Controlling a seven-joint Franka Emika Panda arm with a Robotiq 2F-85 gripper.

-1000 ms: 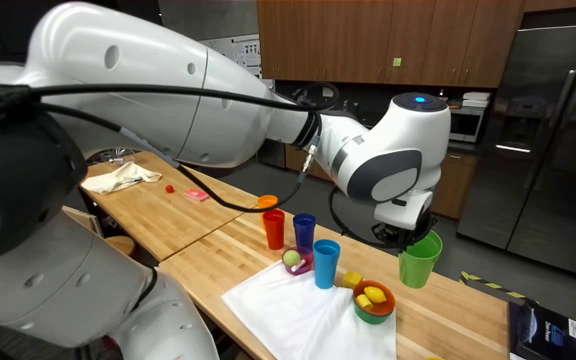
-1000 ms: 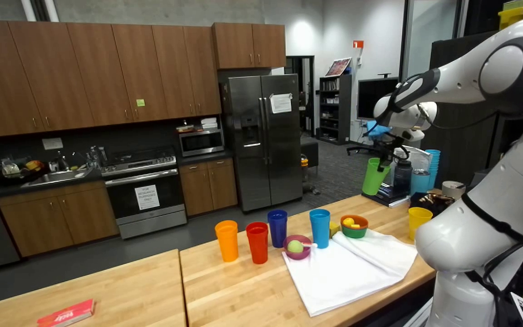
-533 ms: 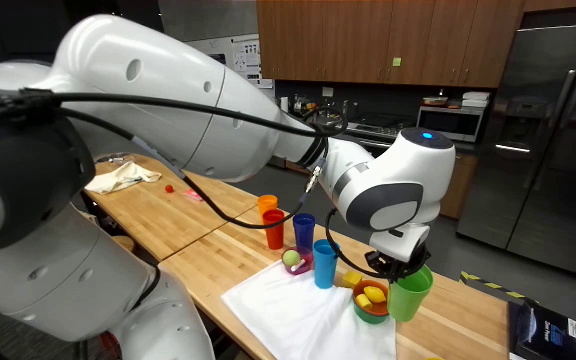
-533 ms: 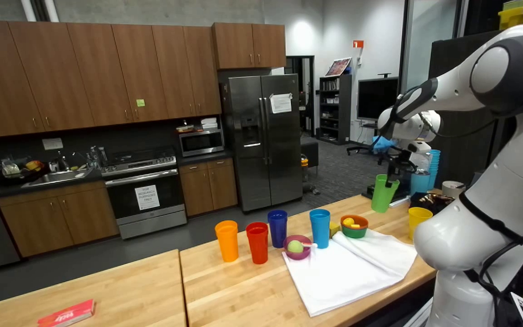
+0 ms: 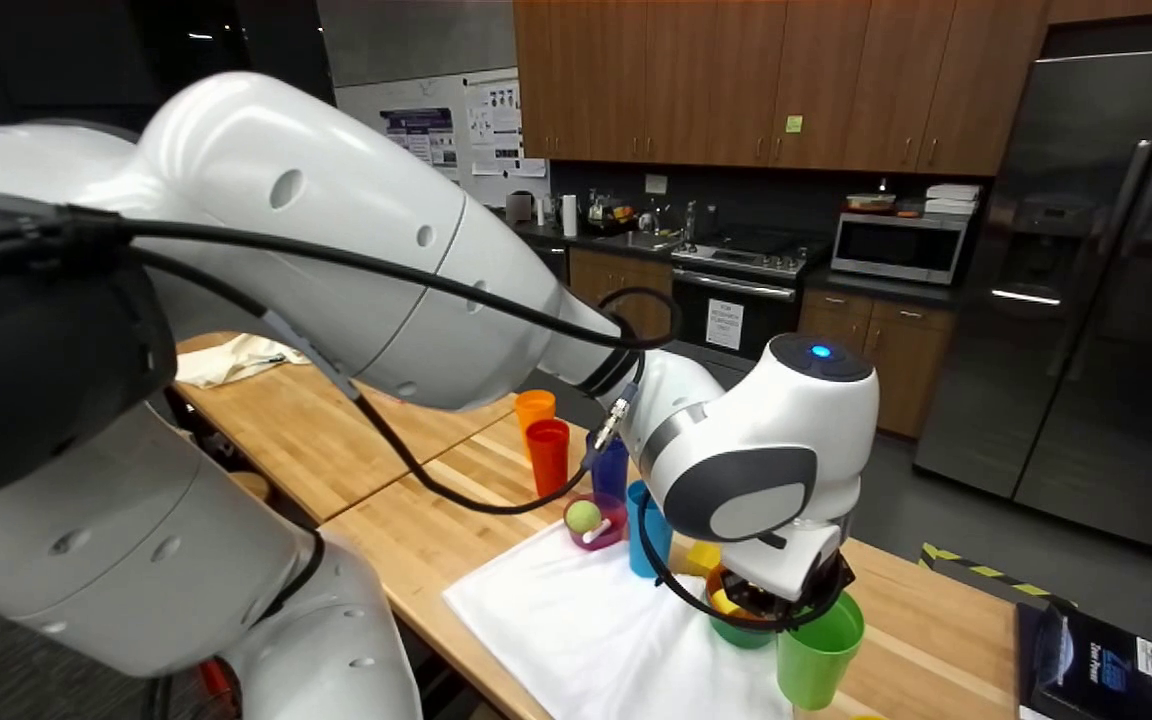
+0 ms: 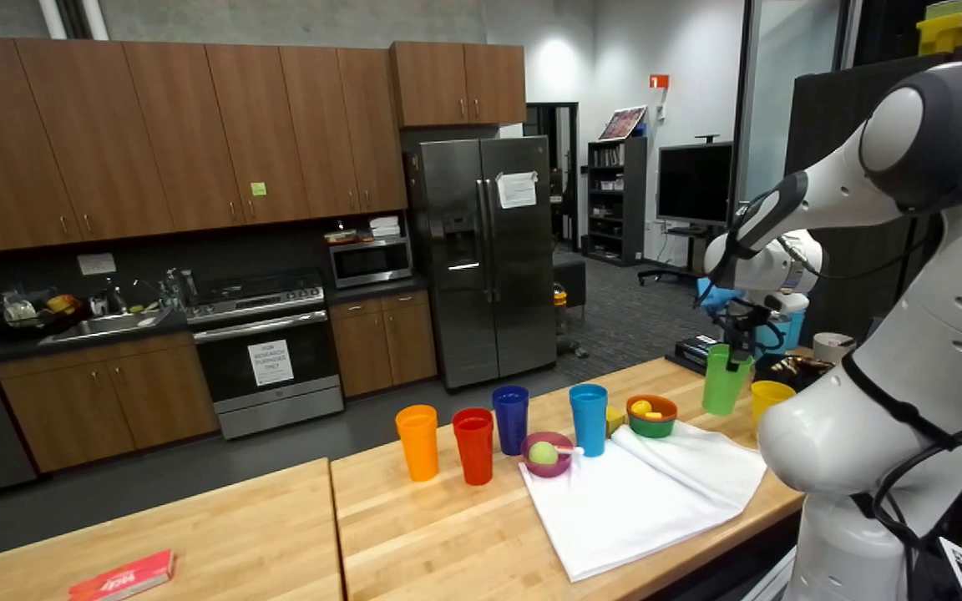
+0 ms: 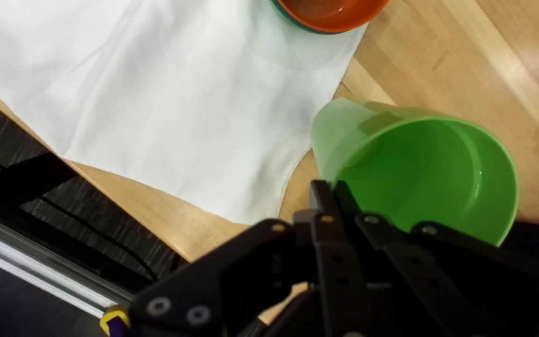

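My gripper [image 7: 330, 185] is shut on the wall of a green cup [image 7: 419, 164] at its rim, one finger inside and one outside. In both exterior views the green cup [image 5: 820, 652] is roughly upright beside the corner of a white cloth [image 6: 631, 509]. Whether its base touches the table I cannot tell. A yellow cup [image 6: 770, 401] stands close to it in an exterior view. An orange bowl stacked in a green bowl [image 6: 652, 427], with yellow items inside, sits on the cloth's far edge. The gripper partly hides this stack in an exterior view.
Light blue [image 6: 588, 421], dark blue [image 6: 511, 420], red [image 6: 473, 446] and orange [image 6: 418, 444] cups stand along the wooden table. A purple bowl [image 6: 547, 467] with a green ball and a yellow block [image 6: 615, 420] sit among them. A black box [image 5: 1104, 665] lies at the table's end.
The arm has come down and toward the cloth's corner, carrying the green cup lower. The other cups and bowls have not moved.
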